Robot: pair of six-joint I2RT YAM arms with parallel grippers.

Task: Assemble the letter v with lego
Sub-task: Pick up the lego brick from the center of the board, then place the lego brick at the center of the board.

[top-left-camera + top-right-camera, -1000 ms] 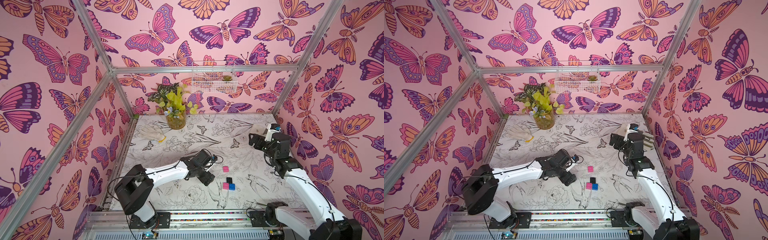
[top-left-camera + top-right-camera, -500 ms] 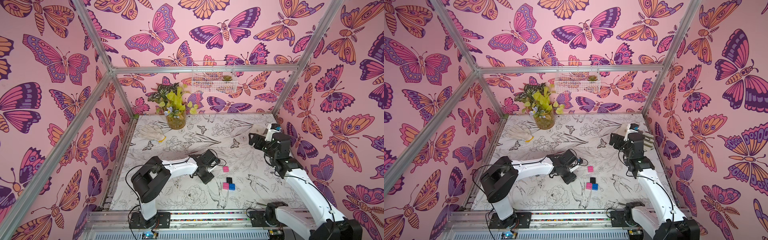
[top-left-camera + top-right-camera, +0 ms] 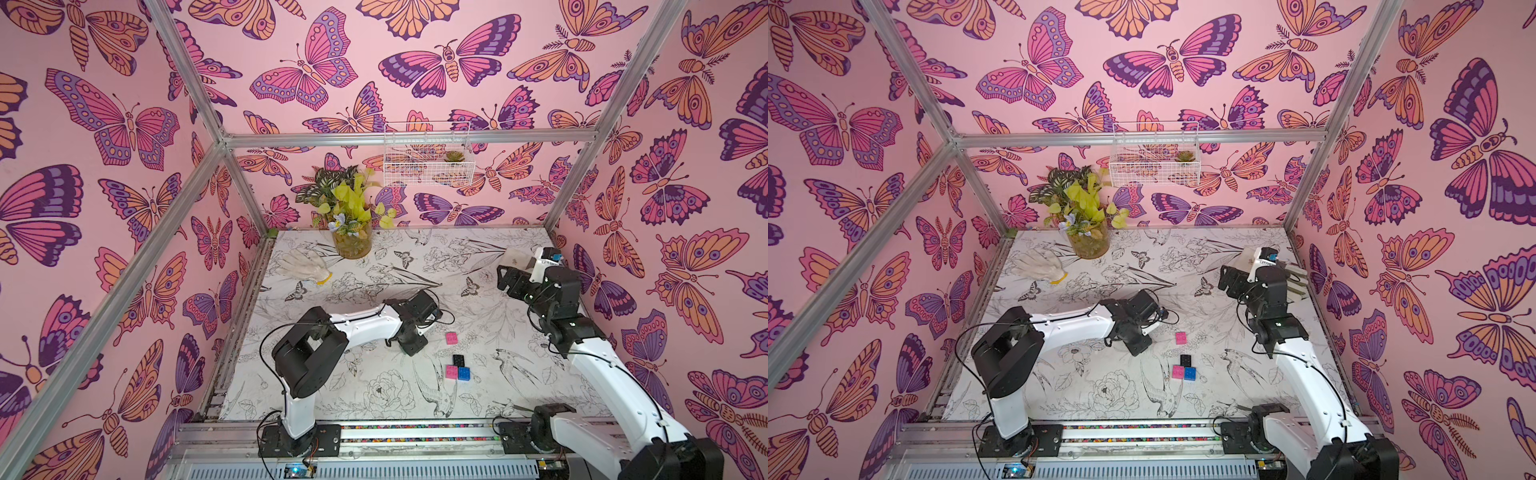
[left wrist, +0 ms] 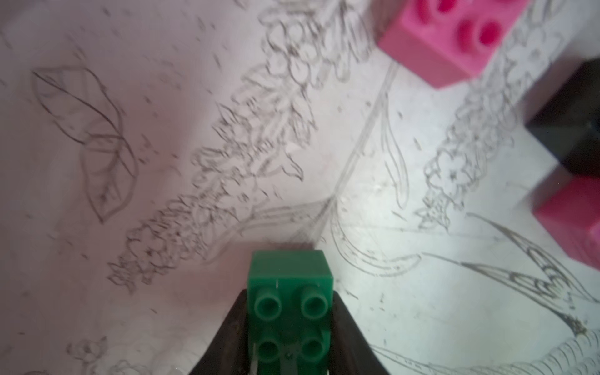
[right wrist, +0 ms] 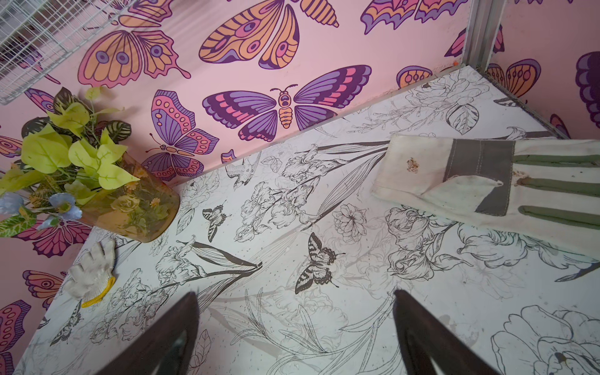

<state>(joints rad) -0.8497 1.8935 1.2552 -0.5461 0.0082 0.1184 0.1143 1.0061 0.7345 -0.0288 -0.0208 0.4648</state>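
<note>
the step in hand looks like the pick-up of the green brick (image 4: pixel 290 279), the piece meant for the bottom of the v. in the left wrist view the left hand (image 4: pixel 290 328) is clamped on it, one dark finger on each long side, studs facing the camera and the free end poking out past the fingertips. whether the brick rests on the worktop (image 3: pixel 374 399) or is just clear of it cannot be told.

in both top views the other lego lies just beyond that hand, toward the right arm. a loose pink brick (image 3: pixel 451 338) sits nearest. a little further toward the front edge, a black brick (image 3: pixel 458 360) sits just behind a second pink brick (image 3: pixel 451 372) and a blue brick (image 3: pixel 464 373), which lie side by side. none looks stacked yet, so the letter seems barely begun.

the right hand (image 5: pixel 294 311) hovers well apart near the back right, fingers spread wide and holding nothing.

the next move probably calls for lifting the green brick and setting it where the arms can be pressed onto its studs. that needs square alignment, since the bricks are small and slide easily.

no brand, label or writing can be read anywhere; the walls and worktop carry only printed butterflies, birds and flowers.
</note>
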